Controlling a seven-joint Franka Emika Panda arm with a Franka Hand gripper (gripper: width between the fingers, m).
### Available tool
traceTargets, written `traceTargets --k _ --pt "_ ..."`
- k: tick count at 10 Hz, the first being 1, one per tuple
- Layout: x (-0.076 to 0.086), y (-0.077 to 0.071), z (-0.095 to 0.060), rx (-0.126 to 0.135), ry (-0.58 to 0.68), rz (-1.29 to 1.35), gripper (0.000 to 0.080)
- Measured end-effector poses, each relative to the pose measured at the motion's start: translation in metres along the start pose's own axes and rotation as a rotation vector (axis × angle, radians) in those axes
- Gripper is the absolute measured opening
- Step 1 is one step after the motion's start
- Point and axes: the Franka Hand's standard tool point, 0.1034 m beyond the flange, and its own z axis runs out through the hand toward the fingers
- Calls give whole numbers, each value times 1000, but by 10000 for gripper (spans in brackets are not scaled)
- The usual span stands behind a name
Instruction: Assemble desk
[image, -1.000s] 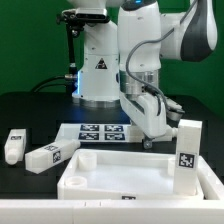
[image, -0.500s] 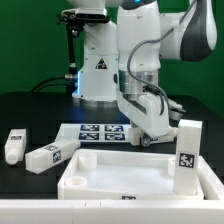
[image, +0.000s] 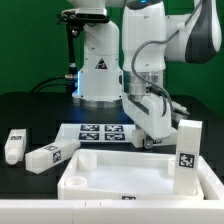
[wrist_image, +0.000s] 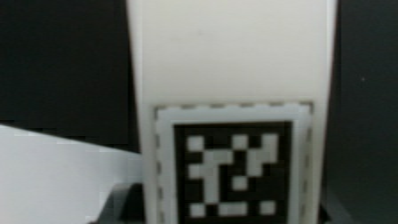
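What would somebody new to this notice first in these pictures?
The big white arm bends low behind the white desk top, its gripper down by the marker board. One upright leg stands at the desk top's corner on the exterior view's right; two loose legs lie on the black table at its left. A tagged leg block fills the wrist view.

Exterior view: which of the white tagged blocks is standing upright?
The leg block on the exterior view's right, upright at the desk top's corner. The far-left block and the block beside it lie on their sides.
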Motion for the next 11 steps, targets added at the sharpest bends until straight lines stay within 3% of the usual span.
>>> traceTargets --k 11 --pt "0 -1 0 1 2 4 285"
